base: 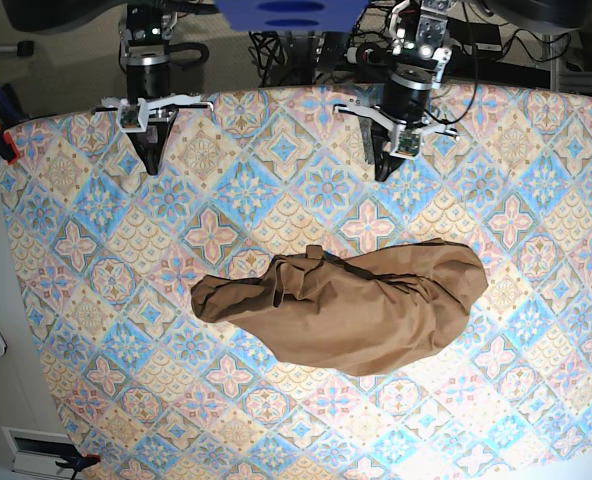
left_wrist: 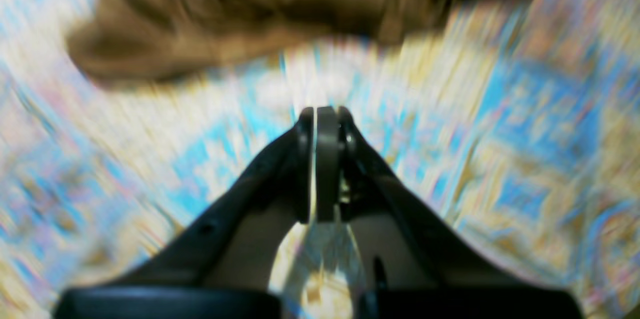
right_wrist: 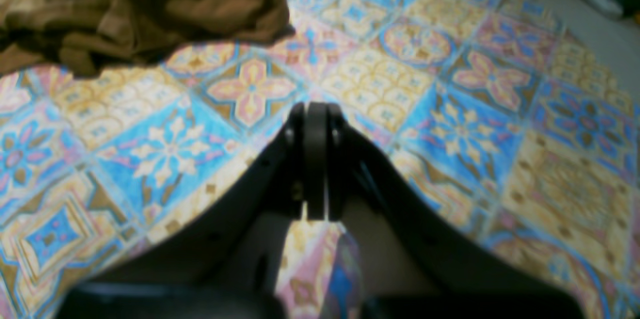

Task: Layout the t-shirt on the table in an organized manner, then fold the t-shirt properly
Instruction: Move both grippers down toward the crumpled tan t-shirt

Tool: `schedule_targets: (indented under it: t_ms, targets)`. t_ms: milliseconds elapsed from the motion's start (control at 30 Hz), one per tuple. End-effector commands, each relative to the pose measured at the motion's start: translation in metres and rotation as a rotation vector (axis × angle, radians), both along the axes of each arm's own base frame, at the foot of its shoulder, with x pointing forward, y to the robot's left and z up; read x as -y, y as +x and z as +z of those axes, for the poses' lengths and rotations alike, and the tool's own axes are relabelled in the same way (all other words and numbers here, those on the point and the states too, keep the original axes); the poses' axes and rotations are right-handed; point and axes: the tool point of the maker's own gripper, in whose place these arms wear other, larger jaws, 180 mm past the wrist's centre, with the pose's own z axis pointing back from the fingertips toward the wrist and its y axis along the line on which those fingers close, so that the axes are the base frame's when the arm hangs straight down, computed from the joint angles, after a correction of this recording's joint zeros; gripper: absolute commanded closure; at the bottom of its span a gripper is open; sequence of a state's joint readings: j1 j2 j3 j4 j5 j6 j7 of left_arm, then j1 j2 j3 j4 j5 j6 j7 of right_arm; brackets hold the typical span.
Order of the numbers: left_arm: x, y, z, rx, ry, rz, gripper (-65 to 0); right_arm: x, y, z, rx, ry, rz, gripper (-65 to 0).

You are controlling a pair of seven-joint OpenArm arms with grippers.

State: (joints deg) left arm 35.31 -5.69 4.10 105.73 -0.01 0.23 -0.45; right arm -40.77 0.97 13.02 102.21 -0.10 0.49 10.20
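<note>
Plainly, in the left wrist view the left gripper [left_wrist: 325, 114] hangs over the patterned worktop [left_wrist: 525, 124] with its fingers [left_wrist: 327, 159] clenched on nothing; the picture is smeared, and the t-shirt [left_wrist: 240, 19] lies ahead as a brown heap.

In the right wrist view the right gripper [right_wrist: 315, 109] is likewise pressed together and empty, with the t-shirt off toward the upper left, apart from it.

In the base view the t-shirt [base: 356, 310] sits crumpled near the middle of the worktop [base: 66, 250], well clear of every edge, one bunched end pointing toward the view's left. Both arms wait by the far edge.

Laying out looks like the step in hand. To do it well, I judge each gripper should release its fingers before descending, pinch a single layer at opposite ends of the heap, and draw outward evenly. Grabbing bunched layers would likely drag the whole heap instead of spreading it.
</note>
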Motion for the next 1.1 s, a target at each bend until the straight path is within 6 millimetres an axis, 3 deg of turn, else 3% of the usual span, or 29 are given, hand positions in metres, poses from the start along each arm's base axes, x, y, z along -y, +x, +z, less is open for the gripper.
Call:
schedule_targets:
  t_ms: [0,400,567,700,833,1067]
  targets:
    - [0.000,0.006,0.005,0.039,-0.009,0.004,0.0,0.000,-0.001,0.003,0.009,0.000,0.000,-0.5]
    - [-0.004,0.012,-0.067,-0.106,0.025,0.001,0.0,0.004,-0.019,-0.042,-0.163,0.009,-0.014,-0.5]
    - [-0.007,0.008,-0.088,-0.157,0.036,0.002,0.0,-0.006,0.000,-0.037,-0.123,0.024,0.009,-0.5]
    - [-0.007,0.001,-0.093,-0.177,0.036,0.004,0.0,-0.003,0.002,-0.036,-0.122,0.002,0.035,-0.5]
    - [-0.007,-0.007,-0.096,-0.192,0.036,0.004,0.0,-0.015,0.003,-0.037,-0.123,0.014,0.067,-0.5]
    - [-0.007,-0.002,-0.088,-0.170,0.031,0.005,0.0,-0.016,0.003,-0.036,-0.122,0.015,0.069,-0.5]
